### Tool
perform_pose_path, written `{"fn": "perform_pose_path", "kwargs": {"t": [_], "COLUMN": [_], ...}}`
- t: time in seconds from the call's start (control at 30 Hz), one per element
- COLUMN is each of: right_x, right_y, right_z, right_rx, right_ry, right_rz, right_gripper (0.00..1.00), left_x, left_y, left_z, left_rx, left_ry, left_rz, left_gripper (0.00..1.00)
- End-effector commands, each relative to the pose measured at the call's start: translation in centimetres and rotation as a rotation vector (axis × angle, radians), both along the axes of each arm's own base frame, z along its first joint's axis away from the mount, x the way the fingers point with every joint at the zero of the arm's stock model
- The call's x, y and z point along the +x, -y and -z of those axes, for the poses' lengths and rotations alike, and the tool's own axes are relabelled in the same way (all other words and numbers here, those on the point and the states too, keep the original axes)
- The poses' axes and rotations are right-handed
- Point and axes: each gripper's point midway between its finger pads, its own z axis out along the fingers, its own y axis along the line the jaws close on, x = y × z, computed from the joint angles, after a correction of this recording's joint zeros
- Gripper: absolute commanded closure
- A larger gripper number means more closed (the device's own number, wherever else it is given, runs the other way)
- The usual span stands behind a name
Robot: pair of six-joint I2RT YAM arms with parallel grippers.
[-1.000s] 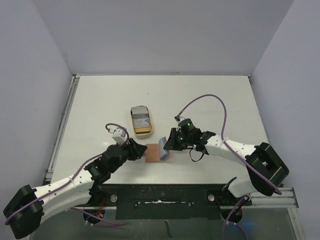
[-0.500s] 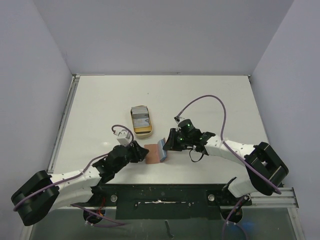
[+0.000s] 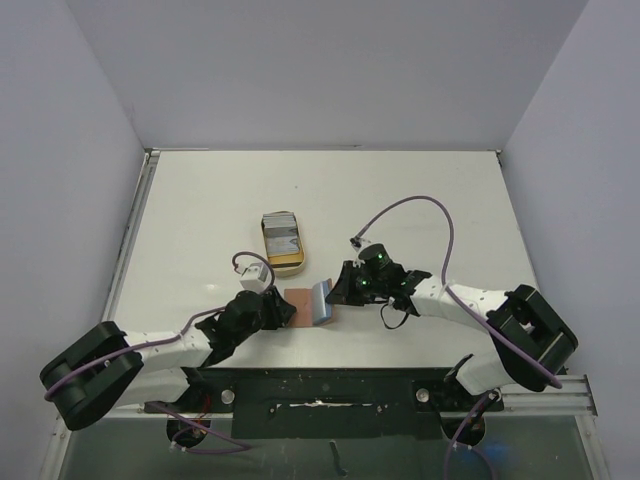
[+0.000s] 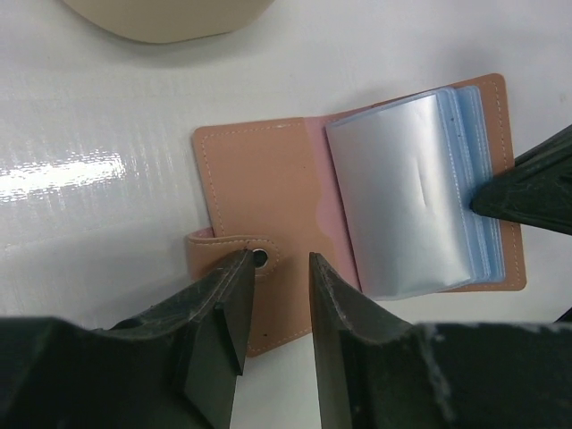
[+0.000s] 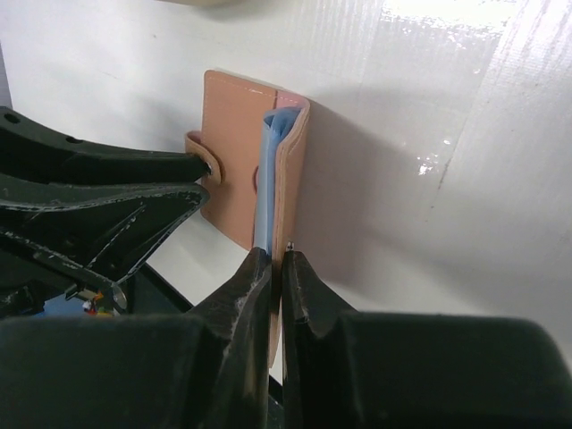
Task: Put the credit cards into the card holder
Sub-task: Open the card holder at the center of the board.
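Since both arms are crowded right up against it, the card holder (image 3: 303, 301) is the easy thing to anchor on here. It's lying open on the white table (image 3: 420, 200), with one arm on each side of it.

The left gripper (image 4: 277, 268) is over the card holder's left half, which lies flat with its pinkish-tan face up. The jaws are a little apart and you can see bare leather in the gap. One fingertip (image 4: 234, 277) sits right at the snap tab (image 4: 223, 253) that sticks out from that half's edge. I honestly can't tell if it's pressing down or just hovering there.

The right gripper (image 5: 277, 268) has the card holder's right half. Its jaws are squeezed together on the edge of that cover, so the cover is lifted at a tilt instead of lying flat. The blue plastic pockets (image 5: 265, 179) are bunched against its inner side. From the left wrist they look silvery, and I can't make out whether anything is in them.

The credit cards (image 3: 282, 236) are in the tan tray (image 3: 285, 266), which sits just beyond the card holder's far edge and apart from it.
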Motion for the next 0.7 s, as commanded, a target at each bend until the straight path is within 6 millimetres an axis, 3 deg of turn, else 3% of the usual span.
{"fn": "perform_pose_path", "kwargs": {"t": [0.0,0.13,0.67], "right_x": [0.3,-0.3,-0.1], "right_y": [-1.8,-2.7,-3.1], "right_z": [-3.5,-4.4,-4.0], "right_rx": [0.149,0.229,0.36], "right_ry": [0.092,0.09,0.037], "right_rz": [-0.044,-0.082,-0.084], "right_gripper": [1.0,1.0,1.0], "left_x": [0.4,0.3,-0.1], "left_y": [0.6,0.8,1.9], "left_z": [-0.4,0.1,0.2], "left_rx": [-0.016,-0.007,-0.029], "left_ry": [0.017,0.0,-0.03], "left_rz": [0.009,0.017,0.065], "left_gripper": [0.7,0.7,0.7]}}
